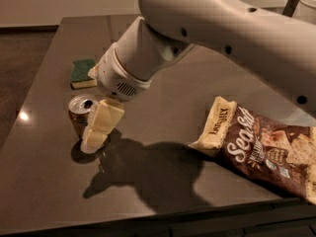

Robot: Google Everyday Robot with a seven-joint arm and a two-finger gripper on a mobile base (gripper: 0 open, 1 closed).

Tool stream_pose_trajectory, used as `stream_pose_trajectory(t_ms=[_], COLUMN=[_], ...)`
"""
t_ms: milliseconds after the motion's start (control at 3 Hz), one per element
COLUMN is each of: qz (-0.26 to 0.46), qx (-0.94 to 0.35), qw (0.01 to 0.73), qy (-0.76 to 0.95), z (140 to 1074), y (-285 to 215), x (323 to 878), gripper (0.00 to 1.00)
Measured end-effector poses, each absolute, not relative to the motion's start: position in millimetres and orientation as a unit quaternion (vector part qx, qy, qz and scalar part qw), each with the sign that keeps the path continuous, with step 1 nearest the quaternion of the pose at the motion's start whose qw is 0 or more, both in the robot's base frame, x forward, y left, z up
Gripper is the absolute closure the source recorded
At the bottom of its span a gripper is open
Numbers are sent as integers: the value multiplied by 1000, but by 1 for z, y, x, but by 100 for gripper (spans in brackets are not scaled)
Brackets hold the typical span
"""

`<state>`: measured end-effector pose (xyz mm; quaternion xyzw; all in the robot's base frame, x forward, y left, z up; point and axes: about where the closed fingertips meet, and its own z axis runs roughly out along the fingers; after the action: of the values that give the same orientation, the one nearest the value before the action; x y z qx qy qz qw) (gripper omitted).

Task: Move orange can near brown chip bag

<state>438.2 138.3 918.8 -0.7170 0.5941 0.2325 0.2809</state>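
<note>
Upright can (79, 110) is standing at left of table (44, 181), well apart from bag (266, 149) lying at right. The gripper (98, 128) is hanging low against the can's right side, possibly straddling it; still wide open, not clamped. Step in hand looks like securing the can. Doing it well: centring on the body, squeezing mid-height, lifting straight, then carrying rightward, stopping short of the bag.
</note>
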Motion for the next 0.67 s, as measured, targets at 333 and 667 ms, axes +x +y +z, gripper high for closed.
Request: stream_pose_trajectory(t_ms=[333, 667], qz=[236, 237], qx=[-720, -721], qw=[276, 273], qy=[591, 591], z=[912, 909], y=[146, 146], x=[434, 434], gripper=[18, 41])
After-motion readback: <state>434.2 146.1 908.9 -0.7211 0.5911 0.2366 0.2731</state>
